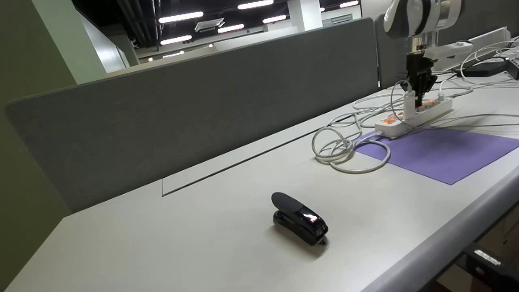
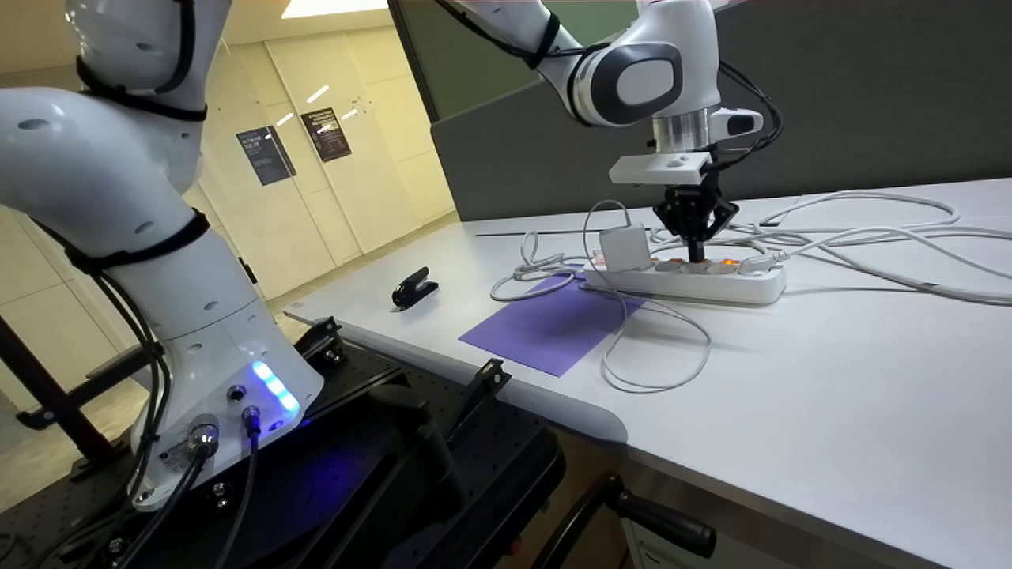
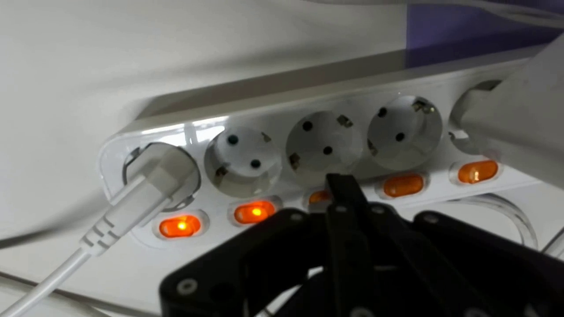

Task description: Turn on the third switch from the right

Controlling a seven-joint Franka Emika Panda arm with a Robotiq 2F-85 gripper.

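Here, the Robotiq gripper points down with its two fingers pressed together. Right at their tips lies the third switch, the middle one of five visible, partly hidden by them; its visible end is dull orange, and whether they touch it cannot be told. Just ahead of the tips sits a Schuko socket. In the wrist view, two glowing switches lie left of the gripper, two darker switches right of it. Farther along the white power strip, a white plug fills the left end socket; a white charger stands on the right. Beyond, up and right from the gripper, is a purple sheet. Well apart from the gripper, a black stapler rests on the desk.
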